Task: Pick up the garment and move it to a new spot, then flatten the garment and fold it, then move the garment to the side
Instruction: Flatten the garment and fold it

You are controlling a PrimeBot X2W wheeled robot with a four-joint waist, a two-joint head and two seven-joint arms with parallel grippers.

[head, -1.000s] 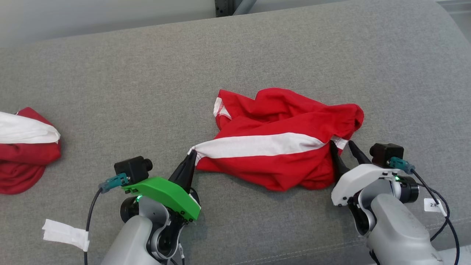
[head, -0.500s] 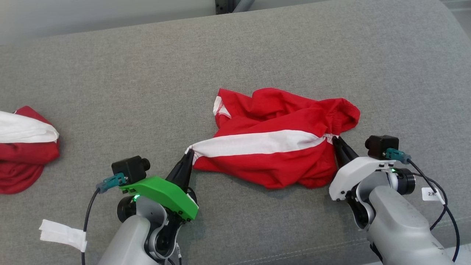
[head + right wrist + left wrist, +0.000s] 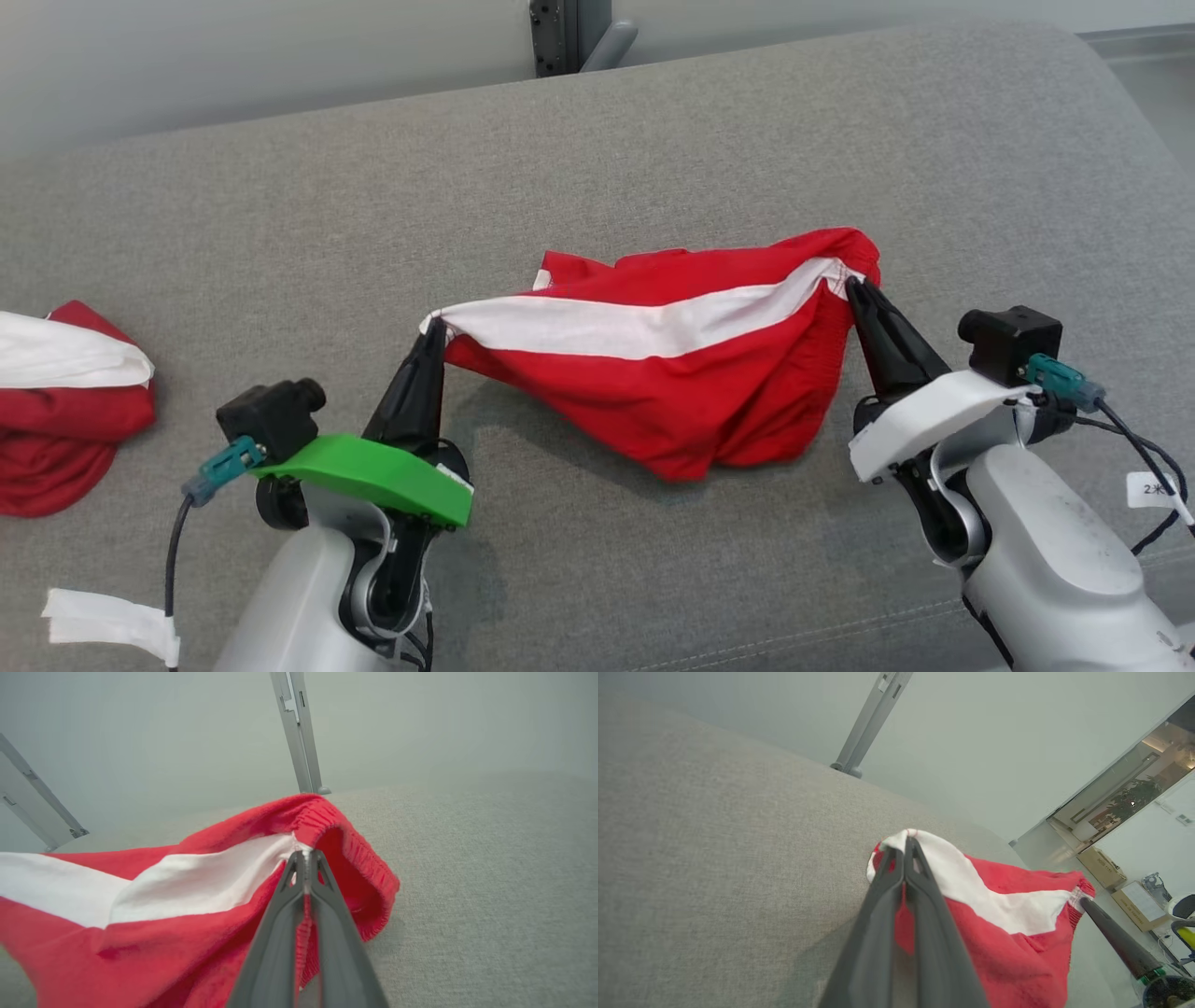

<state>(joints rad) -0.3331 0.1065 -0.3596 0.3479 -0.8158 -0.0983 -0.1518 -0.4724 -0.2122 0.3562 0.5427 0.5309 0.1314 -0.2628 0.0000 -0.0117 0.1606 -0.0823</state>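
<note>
Red shorts [image 3: 672, 401] strung between both grippers, low over the grey cushion [image 3: 280, 215].
Your left gripper [image 3: 432, 329] pinches the hem end of the white stripe [image 3: 635, 327], your right gripper [image 3: 853, 286] its waistband end, fingers closed tight on cloth. Lift both evenly, stripe taut, so the sagging middle clears the cushion; steer clear of the other red garment [image 3: 56, 429].
</note>
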